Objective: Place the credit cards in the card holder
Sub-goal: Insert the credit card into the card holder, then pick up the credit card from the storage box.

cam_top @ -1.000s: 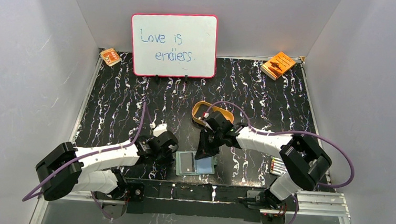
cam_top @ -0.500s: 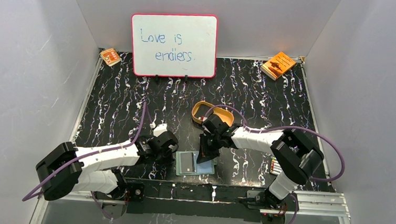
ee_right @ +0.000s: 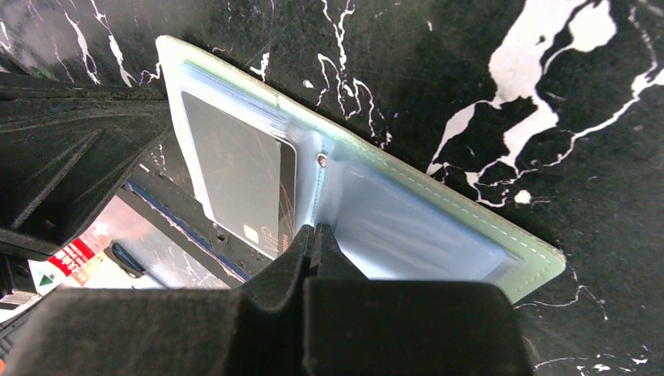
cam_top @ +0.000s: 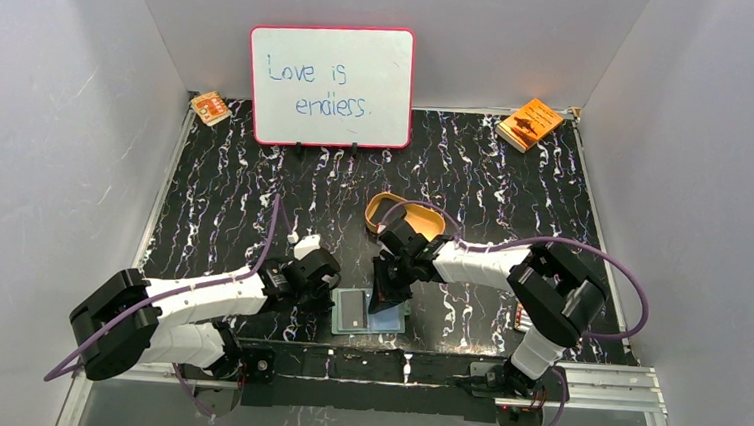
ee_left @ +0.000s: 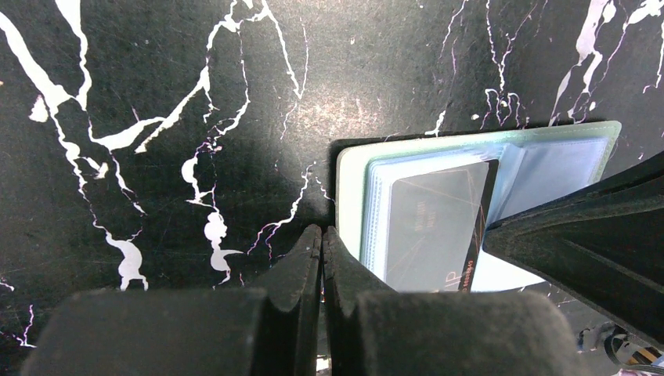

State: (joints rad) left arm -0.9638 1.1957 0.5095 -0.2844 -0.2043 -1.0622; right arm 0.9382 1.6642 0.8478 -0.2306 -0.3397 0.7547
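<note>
The card holder (ee_right: 407, 235) lies open at the near edge of the black marbled desk (cam_top: 253, 214), between the arms. One dark credit card (ee_right: 239, 184) is seated behind the clear pocket of its left half, and the right half shows no card. Over the last second the right gripper (ee_right: 313, 229) has closed its fingers fully on nothing and come down at the centre fold beside the card's edge, which suggests the card is released and being nudged home. The left gripper (ee_left: 322, 235), fingers likewise closed and empty, sits just beside the holder's left edge.
</note>
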